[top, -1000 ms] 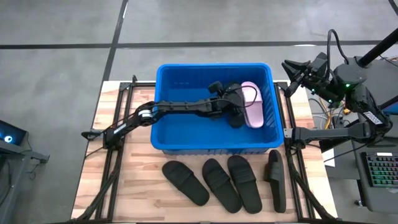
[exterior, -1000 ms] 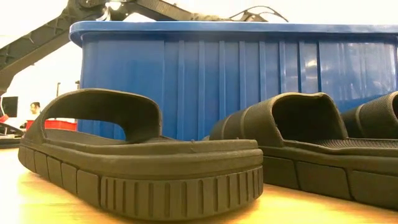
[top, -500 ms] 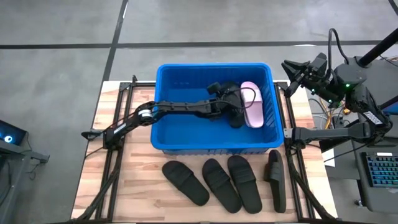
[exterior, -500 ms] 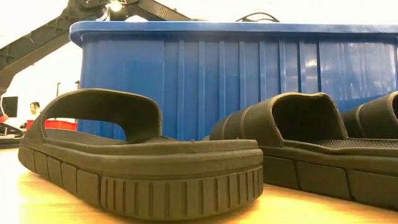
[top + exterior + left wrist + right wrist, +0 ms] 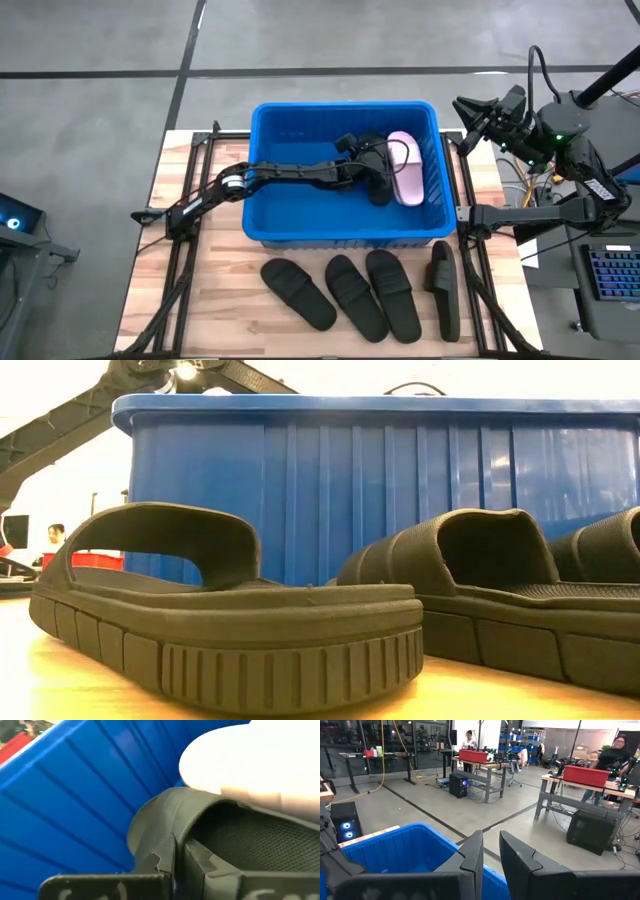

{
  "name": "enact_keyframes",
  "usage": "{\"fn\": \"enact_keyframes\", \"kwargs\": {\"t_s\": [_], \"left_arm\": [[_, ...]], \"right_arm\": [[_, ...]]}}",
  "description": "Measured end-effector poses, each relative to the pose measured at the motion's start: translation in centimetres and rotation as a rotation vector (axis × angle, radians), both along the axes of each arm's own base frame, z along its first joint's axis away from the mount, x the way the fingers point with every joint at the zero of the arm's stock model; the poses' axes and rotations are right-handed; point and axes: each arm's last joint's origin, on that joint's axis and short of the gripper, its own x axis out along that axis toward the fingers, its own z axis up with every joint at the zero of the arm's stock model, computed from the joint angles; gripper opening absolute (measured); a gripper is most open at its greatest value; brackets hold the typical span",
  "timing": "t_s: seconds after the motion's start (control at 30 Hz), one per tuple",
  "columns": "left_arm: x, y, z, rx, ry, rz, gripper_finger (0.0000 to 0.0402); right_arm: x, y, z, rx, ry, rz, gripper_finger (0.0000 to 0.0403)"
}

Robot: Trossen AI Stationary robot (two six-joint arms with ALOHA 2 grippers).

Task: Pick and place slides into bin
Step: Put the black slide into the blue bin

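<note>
Four black slides (image 5: pixel 365 293) are waiting along the counter's near edge. Left gripper (image 5: pixel 378 180), jaws clenched on a black slide (image 5: pixel 377 168), is lowering it inside the bin (image 5: pixel 272 160) beside a pink slide (image 5: pixel 405 167); releasing should be next. Right gripper (image 5: pixel 490 851) is idling beyond the bin's far right corner, jaws nearly closed on nothing.

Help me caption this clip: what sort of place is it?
Probably a robotics lab or workshop: a concrete floor, workbenches carrying red bins, people standing at benches, and computer towers beneath them.

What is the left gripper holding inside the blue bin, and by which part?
The left gripper is shut on a matte black rubber slide, pinching the edge of its wide strap, inside the blue plastic bin beside a pale pink slide.
</note>
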Motion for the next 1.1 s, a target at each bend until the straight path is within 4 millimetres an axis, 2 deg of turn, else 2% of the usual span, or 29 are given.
{"fn": "enact_keyframes", "kwargs": {"t_s": [0.3,0.43,0.57,0.9,1.1], "left_arm": [[0.0,0.2,-0.7,-0.124,-0.117,-0.009,0.0],[0.0,0.3,-0.7,-0.13,-0.115,-0.018,0.0011],[0.1,0.6,-0.7,-0.17,-0.124,-0.074,0.0059],[0.0,1.9,-0.7,-0.33,-0.18,-0.217,0.0224],[0.1,2.2,0.0,-0.376,-0.211,-0.259,0.0274]], "right_arm": [[0.0,0.0,0.0,0.0,0.0,0.0,0.0054],[0.0,0.0,0.0,-0.001,0.0,0.0,0.0054],[0.0,0.0,0.0,-0.004,0.004,0.001,0.0054],[0.0,0.0,0.0,-0.006,0.006,0.001,0.0054],[0.0,0.0,0.0,-0.007,0.006,0.001,0.0054]]}}
